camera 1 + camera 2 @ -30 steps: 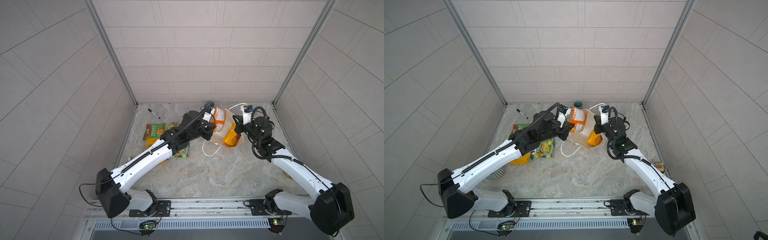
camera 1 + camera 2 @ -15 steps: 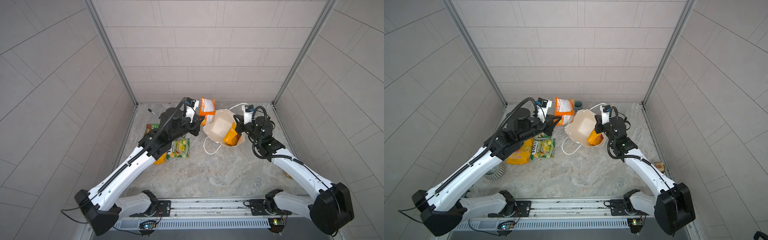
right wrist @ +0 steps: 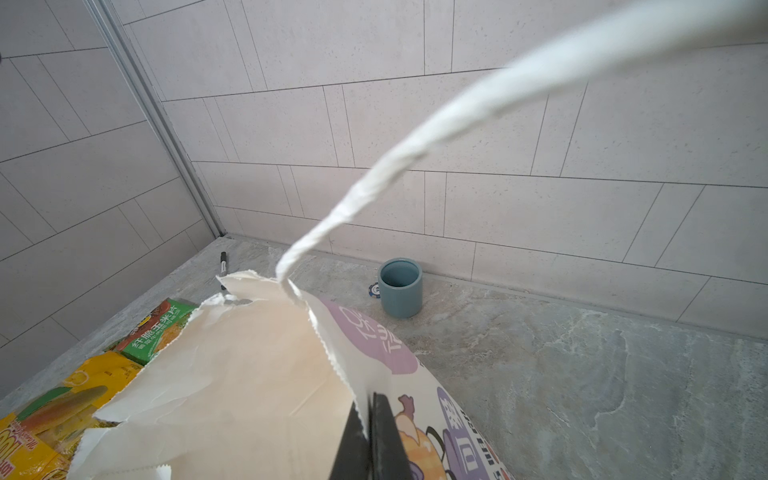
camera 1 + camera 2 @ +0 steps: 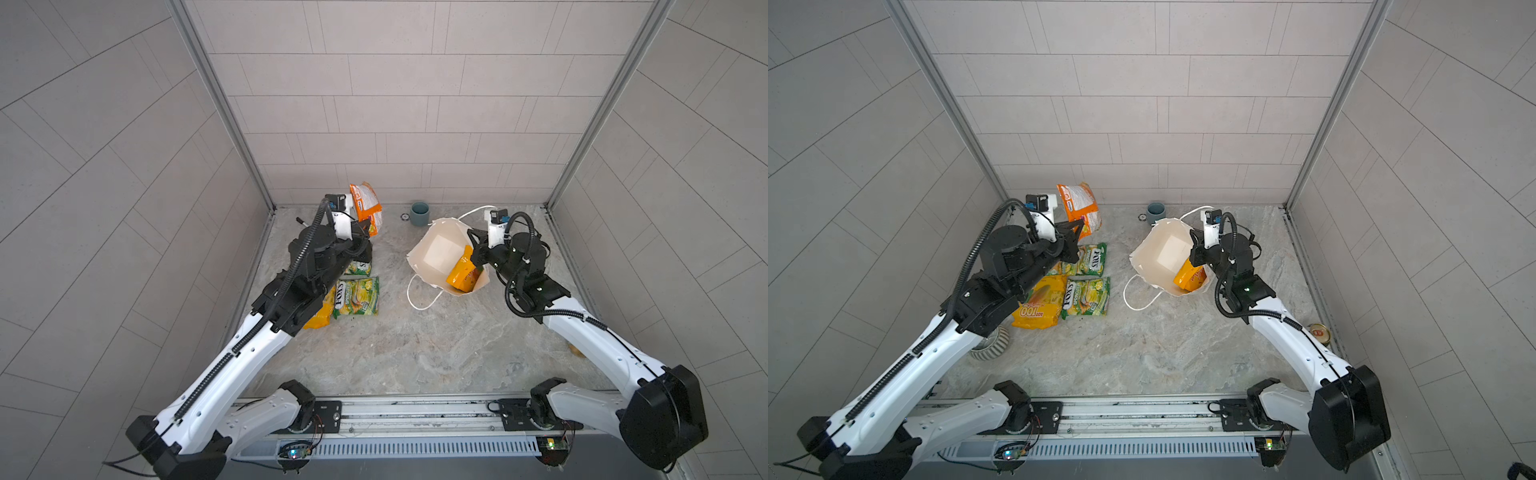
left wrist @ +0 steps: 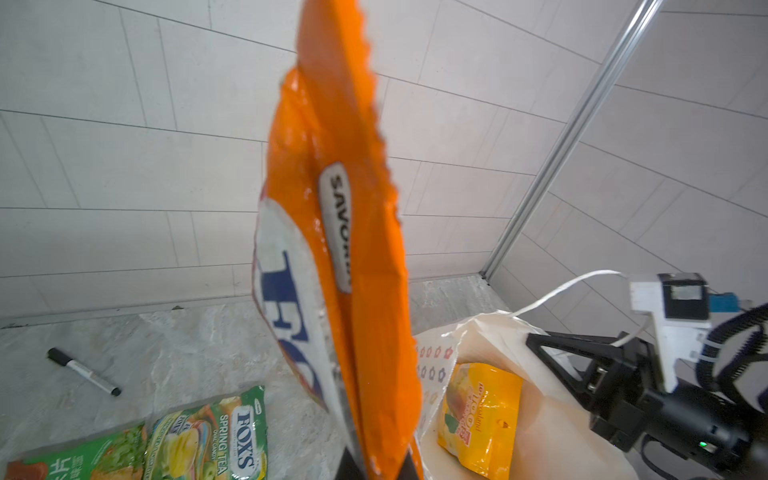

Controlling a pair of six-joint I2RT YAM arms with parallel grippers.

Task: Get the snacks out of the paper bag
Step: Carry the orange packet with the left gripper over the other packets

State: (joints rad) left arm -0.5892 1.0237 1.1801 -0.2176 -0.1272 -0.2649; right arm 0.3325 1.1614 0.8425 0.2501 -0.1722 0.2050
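Hanging from the left claw (image 4: 363, 227), which pinches its lower edge, an orange packet (image 4: 365, 204) is clear of the paper bag (image 4: 417, 258) in both top views. Several loose packets (image 4: 1086, 295) lie on the bench (image 4: 415, 353), and one yellow packet (image 4: 462, 275) is left inside. The left wrist view shows that same pinch. In the right wrist view the right claw (image 3: 370, 436) is pressed together on the bag's rim, so one or two removals are likely left.

Two black fingers (image 3: 386, 440) pinch the white paper bag (image 3: 232, 374) at its rim; its cord handle (image 3: 415, 153) arcs upward, a grey-blue cup (image 3: 400, 289) standing behind.
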